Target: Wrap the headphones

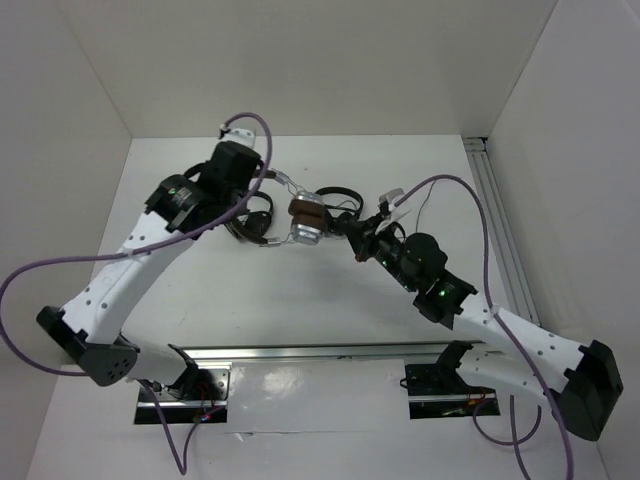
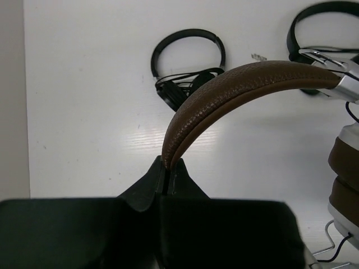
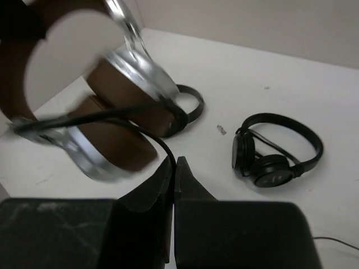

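The headphones (image 1: 307,222) have a brown headband (image 2: 235,84), brown ear pads and silver earcups (image 3: 134,73). They hang above the table between my two arms. My left gripper (image 2: 167,168) is shut on the headband's middle. My right gripper (image 3: 174,163) is shut on the thin black cable (image 3: 143,130), which runs across the earcups in the right wrist view. In the top view the left gripper (image 1: 262,205) is left of the earcups and the right gripper (image 1: 358,233) is just right of them.
Two small all-black headphones lie on the white table: one (image 2: 188,67) (image 1: 255,215) under the left arm, the other (image 3: 275,151) (image 1: 340,200) behind the earcups. A metal rail (image 1: 500,230) runs along the right side. White walls enclose the table.
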### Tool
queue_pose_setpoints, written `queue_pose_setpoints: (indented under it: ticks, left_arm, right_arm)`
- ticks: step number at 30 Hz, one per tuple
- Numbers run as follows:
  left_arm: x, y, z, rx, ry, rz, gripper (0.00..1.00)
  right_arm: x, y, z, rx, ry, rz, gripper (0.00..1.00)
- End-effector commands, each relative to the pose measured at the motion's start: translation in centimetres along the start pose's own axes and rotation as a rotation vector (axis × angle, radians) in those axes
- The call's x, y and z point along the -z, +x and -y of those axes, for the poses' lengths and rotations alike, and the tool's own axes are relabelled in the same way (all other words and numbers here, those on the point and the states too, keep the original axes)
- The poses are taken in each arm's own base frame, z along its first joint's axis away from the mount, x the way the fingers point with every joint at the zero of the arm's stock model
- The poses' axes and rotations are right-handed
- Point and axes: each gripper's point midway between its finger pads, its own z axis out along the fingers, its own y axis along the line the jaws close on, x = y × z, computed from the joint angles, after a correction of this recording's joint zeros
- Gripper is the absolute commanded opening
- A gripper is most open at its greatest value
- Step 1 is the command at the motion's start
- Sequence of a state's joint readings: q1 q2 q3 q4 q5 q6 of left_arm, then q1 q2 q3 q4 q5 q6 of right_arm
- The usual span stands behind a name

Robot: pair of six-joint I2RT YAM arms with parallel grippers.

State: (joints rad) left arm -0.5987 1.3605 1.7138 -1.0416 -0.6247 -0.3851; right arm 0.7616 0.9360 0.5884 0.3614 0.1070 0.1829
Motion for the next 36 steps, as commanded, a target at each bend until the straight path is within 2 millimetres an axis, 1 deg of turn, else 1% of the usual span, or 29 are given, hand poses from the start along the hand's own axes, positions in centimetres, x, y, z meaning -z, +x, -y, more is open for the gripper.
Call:
queue_pose_setpoints:
  ticks: [1, 3, 4, 5, 6, 7, 8, 9, 10, 11, 12, 13, 14, 15, 16, 18, 19, 21, 22, 23, 26, 27, 28, 29, 30, 32, 33, 34, 36]
  left_arm:
    - [-2.1, -1.5, 3.0, -0.059, 0.023, 0.066, 0.0]
    - [-2.5, -1.4, 3.6, -0.086, 0.013, 0.08, 0.0]
    - [-2.6, -1.3, 3.6, -0.116, -0.003, 0.086, 0.0]
    - [-2.7, -0.7, 3.6, -0.15, -0.006, 0.084, 0.0]
    - [-2.5, -0.4, 4.4, -0.18, 0.016, 0.097, 0.0]
    - [-2.4, -0.6, 4.7, -0.192, 0.008, 0.129, 0.0]
    - [-2.7, 0.6, 5.0, -0.26, 0.005, 0.12, 0.0]
    - [-2.6, 1.0, 5.3, -0.286, 0.005, 0.131, 0.0]
    - [-2.1, 1.5, 6.1, -0.32, 0.022, 0.144, 0.0]
    - [-2.1, 1.6, 6.0, -0.349, -0.017, 0.159, 0.0]
    - [-2.5, 2.8, 5.7, -0.385, -0.051, 0.143, 0.0]
    - [-2.4, 3.2, 5.9, -0.411, -0.074, 0.155, 0.0]
    - [-2.4, 3.1, 4.8, -0.417, -0.156, 0.171, 0.0]
    - [-2.8, 3.6, 4.1, -0.437, -0.207, 0.171, 0.0]
    - [-2.7, 3.3, 2.8, -0.439, -0.312, 0.188, 0.0]
    - [-2.4, 3.2, 1.8, -0.415, -0.383, 0.205, 0.0]
    - [-2.7, 3.1, 0.6, -0.388, -0.421, 0.194, 0.0]
    - [-2.9, 3.1, -0.1, -0.29, -0.434, 0.183, 0.0]
    - [-2.6, 2.5, -0.7, -0.24, -0.432, 0.18, 0.0]
    - [-2.6, 3.0, -1.8, -0.236, -0.449, 0.142, 0.0]
    - [-3.1, 4.0, -1.4, -0.237, -0.361, 0.103, 0.0]
    - [-3.7, 4.1, 0.3, -0.228, -0.263, 0.107, 0.0]
    - [-4.1, 4.7, 0.8, -0.293, -0.219, 0.094, 0.0]
    - [-4.0, 4.9, 1.7, -0.305, -0.165, 0.096, 0.0]
    - [-4.0, 5.2, 3.3, -0.323, -0.077, 0.088, 0.0]
    - [-3.3, 5.5, 5.2, -0.379, 0.019, 0.096, 0.0]
    - [-3.3, 6.0, 6.9, -0.398, 0.097, 0.095, 0.0]
    - [-3.2, 6.6, 7.1, -0.437, 0.133, 0.086, 0.0]
    - [-2.0, 7.5, 9.2, -0.473, 0.268, 0.09, 0.0]
  right_arm:
    - [2.5, -1.7, 2.2, 0.131, 0.211, -0.079, 0.0]
    - [3.3, -2.7, 1.7, 0.138, 0.246, -0.066, 0.0]
    - [4.0, -3.2, 2.2, 0.146, 0.309, -0.055, 0.0]
    - [4.5, -2.9, 0.6, 0.151, 0.272, -0.06, 0.0]
    - [4.8, -2.7, 0.1, 0.16, 0.275, -0.066, 0.0]
    - [5.4, -3.2, 0.3, 0.165, 0.328, -0.05, 0.0]
    - [5.9, -3.0, -1.1, 0.188, 0.298, -0.064, 0.0]
    - [6.2, -3.0, -1.4, 0.201, 0.309, -0.07, 0.0]
    - [6.5, -3.8, -1.5, 0.207, 0.339, -0.062, 0.0]
    - [6.7, -2.9, -1.7, 0.256, 0.341, -0.108, 0.0]
    - [7.0, -2.7, -2.7, 0.269, 0.319, -0.129, 0.0]
    - [7.1, -3.7, -3.3, 0.264, 0.316, -0.13, 0.0]
    - [7.3, -3.6, -3.7, 0.278, 0.305, -0.152, 0.0]
    - [7.6, -2.3, -4.1, 0.328, 0.294, -0.212, 0.0]
    - [7.7, -3.1, -4.1, 0.325, 0.307, -0.216, 0.0]
    - [7.8, -2.5, -4.3, 0.341, 0.325, -0.257, 0.0]
    - [8.2, -2.3, -4.0, 0.371, 0.336, -0.287, 0.0]
    - [8.6, -2.1, -3.0, 0.398, 0.401, -0.299, 0.0]
    - [8.9, -2.1, -2.4, 0.404, 0.428, -0.299, 0.0]
    - [9.0, -2.7, -1.9, 0.409, 0.474, -0.281, 0.0]
    - [9.6, -3.8, -0.7, 0.389, 0.57, -0.231, 0.0]
    - [9.8, -4.4, -0.2, 0.4, 0.606, -0.205, 0.0]
    - [9.5, -4.8, -0.3, 0.389, 0.613, -0.184, 0.0]
    - [9.5, -4.5, -0.2, 0.408, 0.619, -0.183, 0.0]
    - [9.5, -4.6, 0.0, 0.44, 0.631, -0.178, 0.0]
    - [9.3, -4.4, -0.1, 0.435, 0.636, -0.165, 0.0]
    - [9.4, -4.5, -0.1, 0.449, 0.648, -0.151, 0.0]
    - [9.5, -4.6, -0.4, 0.445, 0.644, -0.14, 0.0]
    - [9.5, -4.2, -0.6, 0.465, 0.641, -0.144, 0.0]
